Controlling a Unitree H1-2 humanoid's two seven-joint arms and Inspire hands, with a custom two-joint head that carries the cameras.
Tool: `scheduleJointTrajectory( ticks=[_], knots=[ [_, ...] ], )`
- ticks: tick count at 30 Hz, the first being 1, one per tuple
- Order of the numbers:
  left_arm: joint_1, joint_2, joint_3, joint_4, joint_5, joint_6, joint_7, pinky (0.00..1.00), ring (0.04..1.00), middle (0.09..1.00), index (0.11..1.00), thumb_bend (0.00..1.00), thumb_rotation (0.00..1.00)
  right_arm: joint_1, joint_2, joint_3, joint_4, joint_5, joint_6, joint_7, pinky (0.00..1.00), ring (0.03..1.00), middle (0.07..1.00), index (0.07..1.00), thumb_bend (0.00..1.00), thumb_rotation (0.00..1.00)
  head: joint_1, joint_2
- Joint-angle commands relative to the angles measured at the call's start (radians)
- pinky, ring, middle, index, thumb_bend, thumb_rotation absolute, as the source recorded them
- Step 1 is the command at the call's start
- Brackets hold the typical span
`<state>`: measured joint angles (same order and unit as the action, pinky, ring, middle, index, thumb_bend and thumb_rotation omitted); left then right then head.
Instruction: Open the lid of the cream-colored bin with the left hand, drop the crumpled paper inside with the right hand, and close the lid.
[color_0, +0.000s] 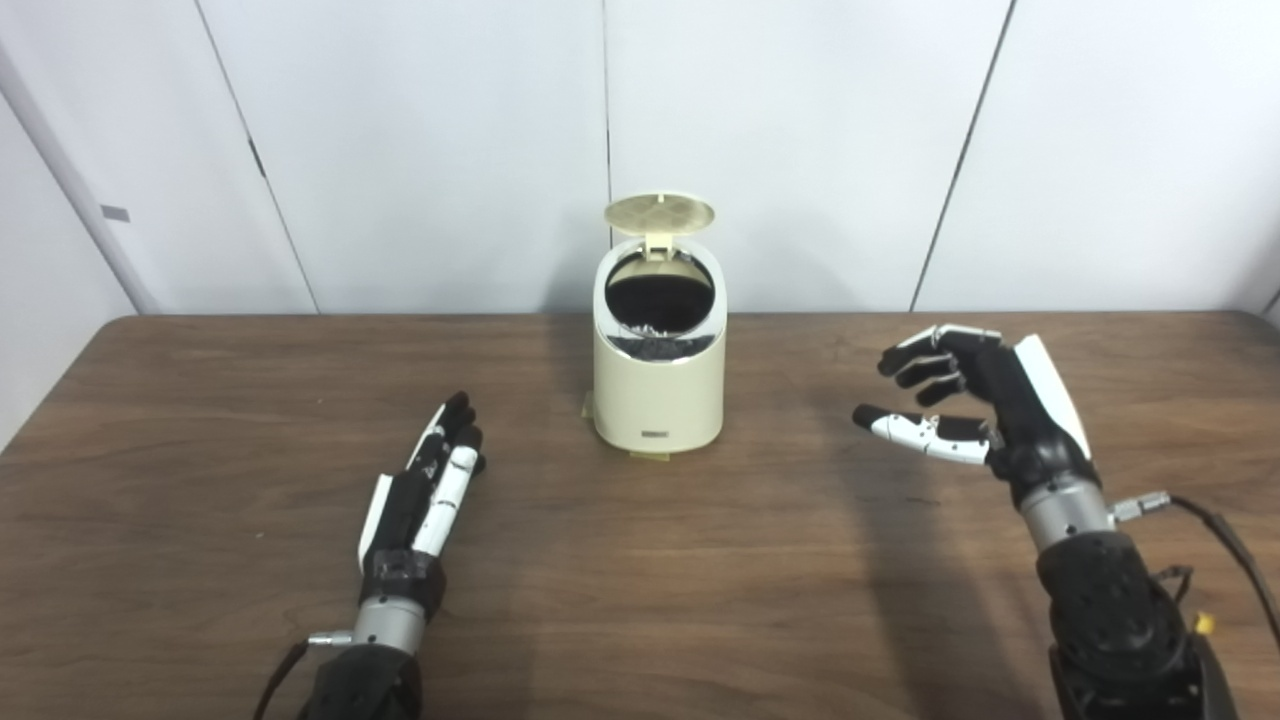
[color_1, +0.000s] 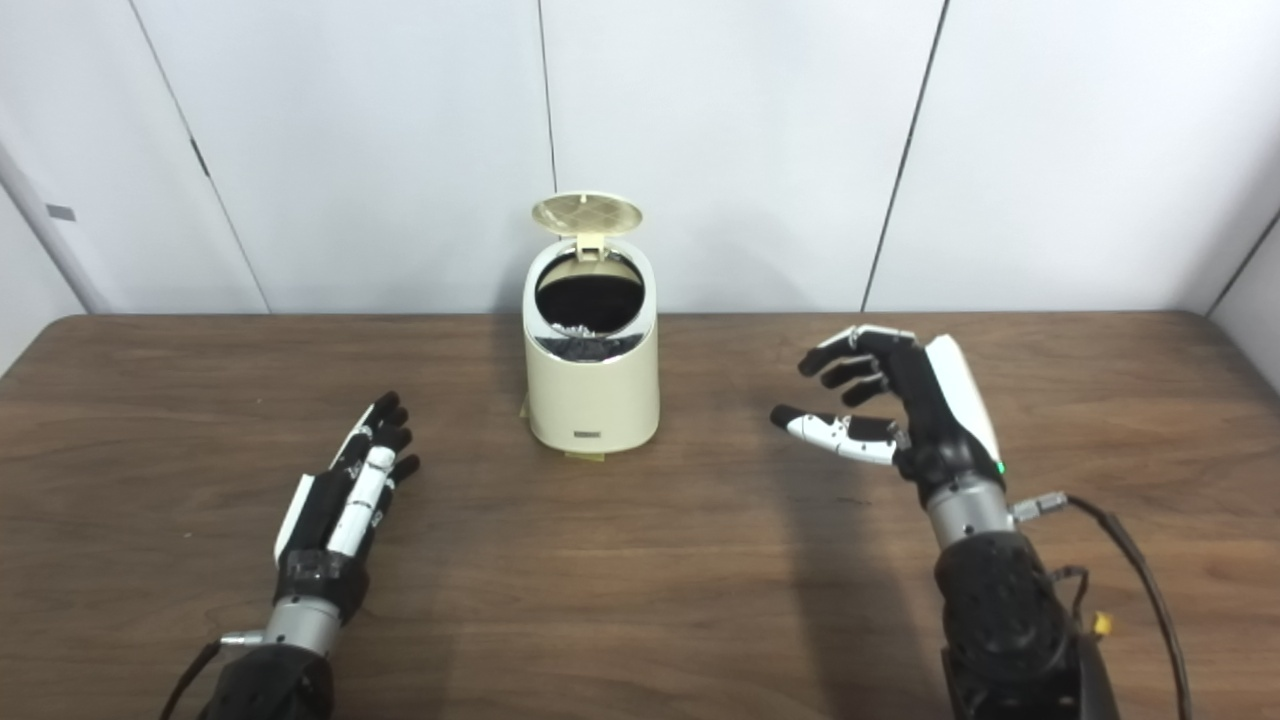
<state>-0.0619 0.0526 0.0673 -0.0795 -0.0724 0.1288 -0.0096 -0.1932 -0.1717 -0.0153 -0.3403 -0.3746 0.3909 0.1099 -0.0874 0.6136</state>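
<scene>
The cream-colored bin (color_0: 657, 385) stands at the table's far middle with its round lid (color_0: 659, 211) flipped up at the back. Its dark inside is exposed, and something crumpled and pale (color_0: 655, 335) shows at the front of the opening; I cannot tell what it is. My left hand (color_0: 430, 480) lies low over the table to the bin's front left, fingers straight and apart, holding nothing. My right hand (color_0: 965, 405) hovers right of the bin, fingers spread and curved, empty.
The brown wooden table (color_0: 640, 560) runs the full width, with its far edge against white wall panels (color_0: 800, 150). A cable (color_0: 1215, 535) trails from the right wrist.
</scene>
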Motion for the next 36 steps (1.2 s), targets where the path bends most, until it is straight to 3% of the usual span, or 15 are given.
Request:
scheduleJointTrajectory(
  ticks=[1,3,4,9,13,16,22,29,36],
  knots=[
    [-0.030,0.013,0.004,-0.023,-0.006,-0.001,-0.007,0.98,0.974,0.973,1.000,0.58,0.74,-0.014,0.023,-0.010,-0.008,0.047,-0.033,-0.016,0.56,0.661,0.703,0.600,0.53,0.34,-0.002,0.002],
    [-0.032,0.017,0.002,-0.021,-0.005,0.000,-0.011,0.98,0.978,0.976,1.000,0.58,0.74,0.005,0.059,-0.003,-0.011,0.065,-0.007,-0.026,0.56,0.672,0.725,0.697,0.57,0.52,-0.005,0.005],
    [-0.032,0.019,0.001,-0.022,-0.003,0.000,-0.011,0.98,0.977,0.975,1.000,0.58,0.74,0.016,0.074,0.001,-0.010,0.069,-0.006,-0.031,0.58,0.684,0.737,0.718,0.57,0.57,-0.007,0.007],
    [-0.033,0.024,0.002,-0.036,-0.011,0.012,-0.019,0.99,0.980,0.977,1.000,0.58,0.74,0.054,0.146,0.003,0.029,0.067,-0.018,-0.086,0.65,0.757,0.851,0.867,0.58,0.68,-0.021,0.013],
    [-0.034,0.028,0.006,-0.040,-0.016,0.010,-0.025,0.99,0.981,0.978,1.000,0.58,0.74,0.080,0.166,0.007,0.042,0.069,-0.018,-0.110,0.74,0.866,0.944,0.983,0.57,0.86,-0.030,0.018],
    [-0.035,0.027,0.010,-0.041,-0.015,0.013,-0.026,0.99,0.982,0.979,1.000,0.59,0.73,0.100,0.162,0.013,0.032,0.077,-0.016,-0.109,0.80,0.919,0.982,0.999,0.55,0.97,-0.036,0.021],
    [-0.040,0.027,0.018,-0.038,-0.027,0.015,-0.035,0.99,0.985,0.978,1.000,0.58,0.72,0.132,0.156,0.021,0.023,0.061,0.003,-0.121,0.88,0.986,1.000,1.000,0.58,1.00,-0.043,0.027],
    [-0.046,0.033,0.023,-0.039,-0.037,0.019,-0.040,0.99,0.986,0.974,1.000,0.57,0.72,0.154,0.147,0.028,0.028,0.055,-0.012,-0.134,0.88,0.999,1.000,1.000,0.55,1.00,-0.045,0.030],
    [-0.055,0.037,0.030,-0.042,-0.045,0.023,-0.040,0.98,0.975,0.963,0.992,0.59,0.72,0.169,0.171,0.013,0.058,0.102,-0.068,-0.166,0.90,1.000,1.000,1.000,0.60,1.00,-0.033,0.032]
  ],
)
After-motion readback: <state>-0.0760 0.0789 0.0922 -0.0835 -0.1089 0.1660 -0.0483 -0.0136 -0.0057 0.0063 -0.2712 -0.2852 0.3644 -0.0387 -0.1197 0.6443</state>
